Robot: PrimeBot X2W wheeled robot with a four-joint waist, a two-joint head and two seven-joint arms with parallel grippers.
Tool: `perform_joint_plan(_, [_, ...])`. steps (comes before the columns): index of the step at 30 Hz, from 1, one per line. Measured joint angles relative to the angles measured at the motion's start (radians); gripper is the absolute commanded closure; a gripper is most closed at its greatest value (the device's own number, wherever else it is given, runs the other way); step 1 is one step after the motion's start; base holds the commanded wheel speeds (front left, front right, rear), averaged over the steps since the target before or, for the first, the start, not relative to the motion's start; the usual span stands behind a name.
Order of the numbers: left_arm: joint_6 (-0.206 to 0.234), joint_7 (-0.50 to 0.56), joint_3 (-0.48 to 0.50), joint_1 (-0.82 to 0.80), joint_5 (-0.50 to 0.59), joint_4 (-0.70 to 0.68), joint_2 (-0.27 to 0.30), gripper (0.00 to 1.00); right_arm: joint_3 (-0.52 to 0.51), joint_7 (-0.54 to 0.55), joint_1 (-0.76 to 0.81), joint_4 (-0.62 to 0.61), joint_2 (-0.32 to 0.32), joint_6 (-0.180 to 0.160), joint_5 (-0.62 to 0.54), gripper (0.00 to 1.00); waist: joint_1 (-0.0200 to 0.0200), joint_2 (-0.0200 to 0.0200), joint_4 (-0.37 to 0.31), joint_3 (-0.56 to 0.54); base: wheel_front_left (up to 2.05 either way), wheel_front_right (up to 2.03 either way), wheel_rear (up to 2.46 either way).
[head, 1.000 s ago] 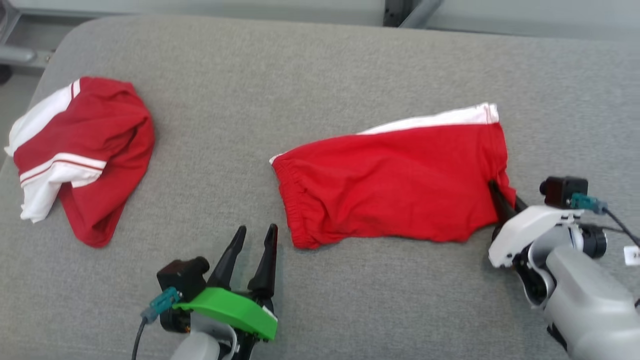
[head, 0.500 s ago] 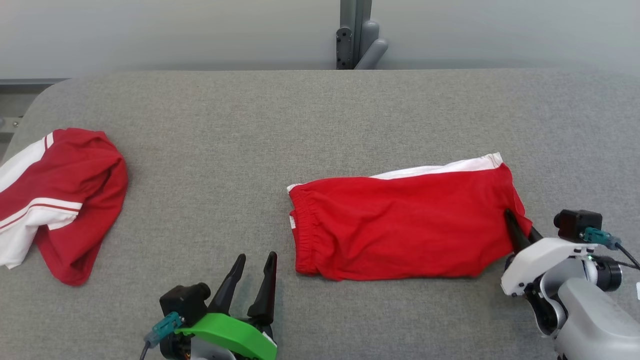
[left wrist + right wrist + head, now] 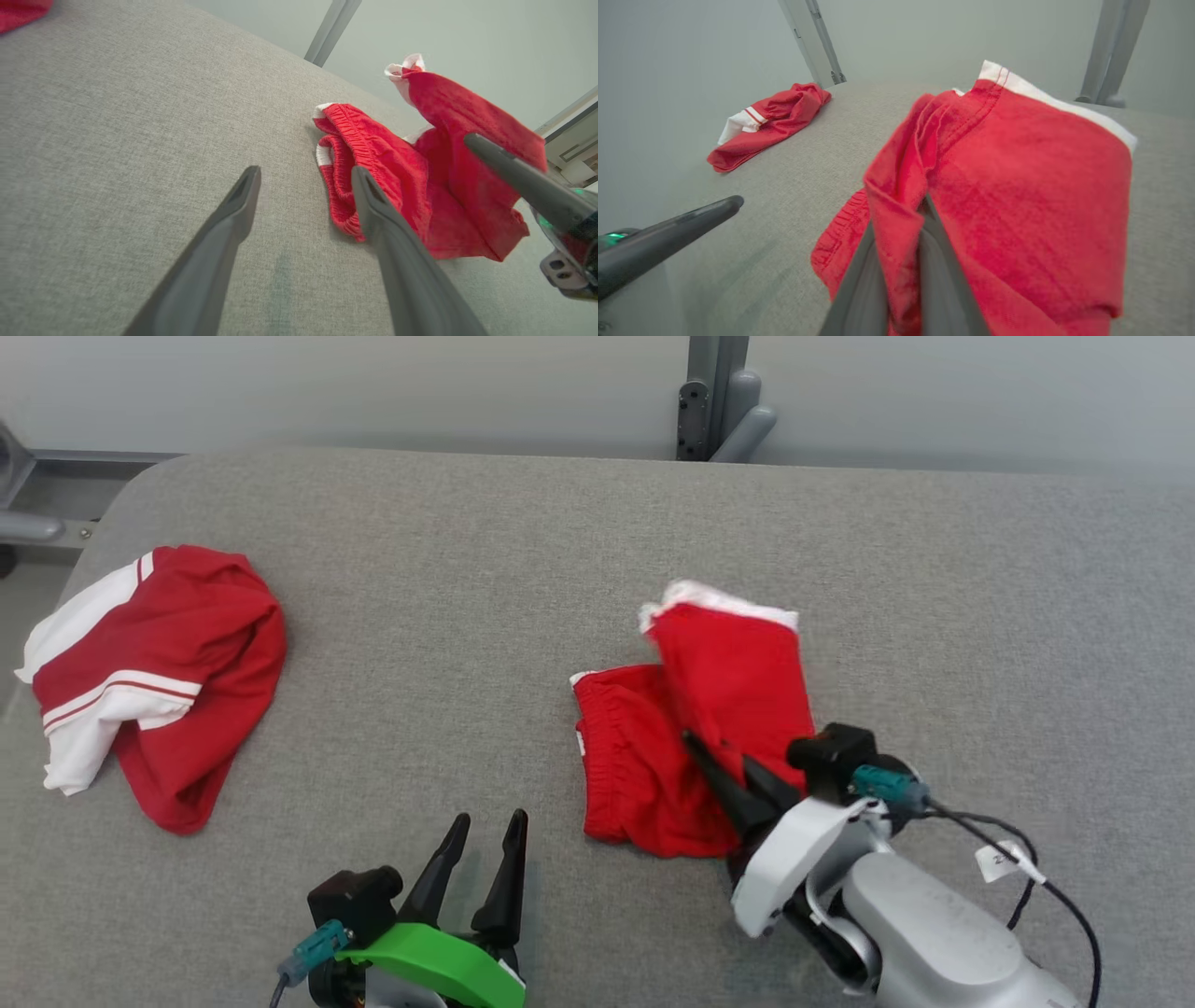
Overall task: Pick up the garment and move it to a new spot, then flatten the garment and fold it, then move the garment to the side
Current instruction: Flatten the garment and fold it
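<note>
The garment is a pair of red shorts with white trim, lying right of centre on the grey padded table. Its elastic waistband end rests flat on the left. My right gripper is shut on the other end's hem, holding it raised and draped leftward above the flat half. The right wrist view has red cloth pinched between the fingers of that gripper. My left gripper stands open near the front edge, left of the garment, its fingers apart and holding nothing.
A second red and white garment lies crumpled at the table's far left, also in the right wrist view. A grey metal post rises behind the back edge. A cable with a white tag trails off the right wrist.
My right gripper has lifted the garment's right end and carried it leftward over the rest, so the flat shorts now stand half doubled. The head camera shifted. The left gripper stayed put.
</note>
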Motion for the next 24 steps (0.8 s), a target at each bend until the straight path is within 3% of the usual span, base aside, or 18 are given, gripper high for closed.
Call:
perform_joint_plan(5, [0.0, 0.0, 0.004, 0.002, 0.0, 0.002, 0.0, 0.0, 0.143, 0.002, -0.001, 0.02, 0.044, 0.0, 0.037, 1.0, 0.0, 0.0, 0.033, -0.007, 0.0, 0.0, 0.0])
perform_joint_plan(6, [0.0, 0.0, 0.006, 0.002, 0.001, 0.003, 0.0, 0.0, 0.159, 0.002, -0.001, 0.035, 0.058, 0.0, 0.048, 0.88, 0.0, 0.0, 0.039, -0.008, 0.0, 0.0, 0.0])
perform_joint_plan(7, [0.0, 0.0, 0.009, 0.002, 0.003, 0.005, 0.0, 0.0, 0.17, 0.002, -0.002, 0.048, 0.07, 0.0, 0.055, 0.1, 0.0, 0.0, 0.043, -0.01, 0.0, 0.0, 0.0])
perform_joint_plan(8, [0.0, 0.0, 0.013, 0.002, 0.01, 0.007, 0.0, 0.0, 0.175, 0.002, -0.004, 0.059, 0.08, 0.0, 0.059, 0.0, 0.0, 0.0, 0.046, -0.012, 0.0, 0.0, 0.0])
perform_joint_plan(14, [0.0, 0.0, 0.066, 0.005, 0.069, 0.014, 0.0, 0.0, 0.099, 0.001, -0.001, 0.058, 0.099, 0.0, 0.038, 0.0, 0.0, 0.0, 0.034, -0.027, 0.0, 0.0, 0.0])
perform_joint_plan(24, [0.0, 0.0, 0.193, 0.044, 0.148, -0.009, 0.0, 0.0, -0.231, 0.001, 0.162, 0.024, 0.051, 0.0, -0.161, 0.0, 0.0, 0.0, -0.045, -0.053, 0.0, 0.0, 0.0])
